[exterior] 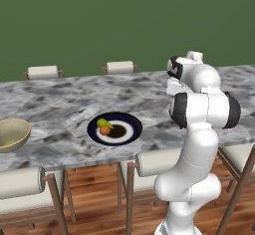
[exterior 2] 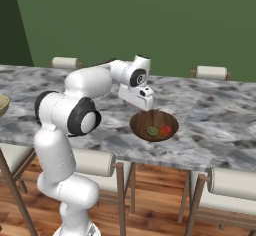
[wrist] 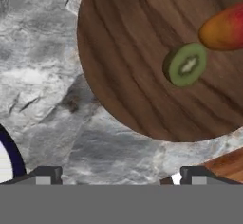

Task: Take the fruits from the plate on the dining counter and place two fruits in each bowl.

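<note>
The dark brown bowl (exterior 2: 143, 120) (wrist: 123, 52) on the dining counter (exterior: 60, 99) holds a green kiwi-like fruit (exterior 2: 152, 130) (wrist: 186, 64) and an orange-red fruit (exterior 2: 165, 129) (wrist: 223, 28). My gripper (exterior 2: 144, 105) (wrist: 121, 176) hangs open just above the bowl's left edge, with nothing between its fingertips (wrist: 45, 175). To the left, the dark-rimmed plate (exterior: 130, 132) (wrist: 12, 156) carries a yellow-green fruit (exterior: 103, 123) and an orange fruit (exterior: 105, 130). The pale tan bowl (exterior: 12, 134) (exterior 2: 2, 104) sits at the counter's far left.
Stools with white cylindrical backrests stand along the far side (exterior: 42, 72) (exterior: 119, 67) (exterior 2: 211, 72) and the near side (exterior: 20, 181) (exterior: 157, 162) (exterior 2: 232, 182) of the counter. A green wall lies behind. Wooden floor shows below.
</note>
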